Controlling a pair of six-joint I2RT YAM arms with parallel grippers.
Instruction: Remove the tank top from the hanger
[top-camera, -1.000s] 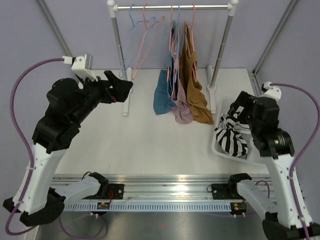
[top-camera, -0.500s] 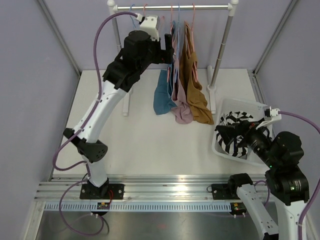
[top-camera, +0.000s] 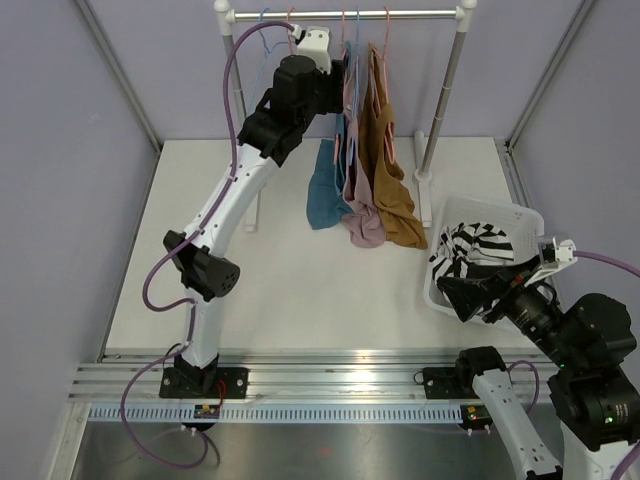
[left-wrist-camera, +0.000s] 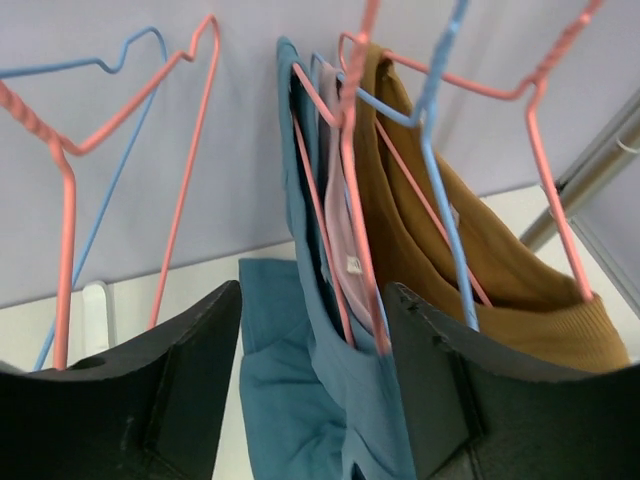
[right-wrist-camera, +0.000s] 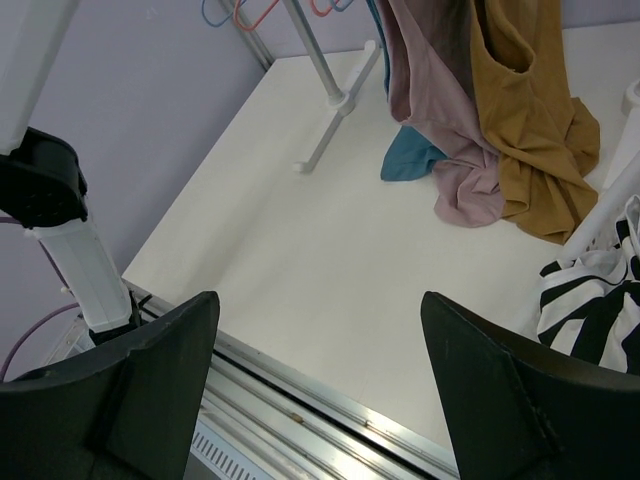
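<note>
Three tank tops hang on wire hangers from the rail (top-camera: 400, 14): teal (top-camera: 322, 195), mauve (top-camera: 362, 215) and mustard brown (top-camera: 395, 185). My left gripper (top-camera: 342, 72) is raised to the rail, just left of the garments. In the left wrist view it (left-wrist-camera: 312, 300) is open. The teal tank top (left-wrist-camera: 290, 380) and its pink hanger (left-wrist-camera: 352, 200) sit between the jaws, not gripped. The mauve top (left-wrist-camera: 340, 225) and brown top (left-wrist-camera: 470, 250) hang just behind. My right gripper (top-camera: 452, 295) is open and empty, raised near the front right; it (right-wrist-camera: 318, 305) looks over the table.
Empty blue and pink hangers (top-camera: 275, 35) hang at the rail's left end and show in the left wrist view (left-wrist-camera: 65, 200). A white basket (top-camera: 520, 215) at the right holds a black-and-white striped garment (top-camera: 470, 245). The rack's posts and feet (top-camera: 250, 205) stand on the table.
My left arm swung across from the table's left side to the rail, beside the hung tops. My right arm drew back from the basket toward the near edge.
</note>
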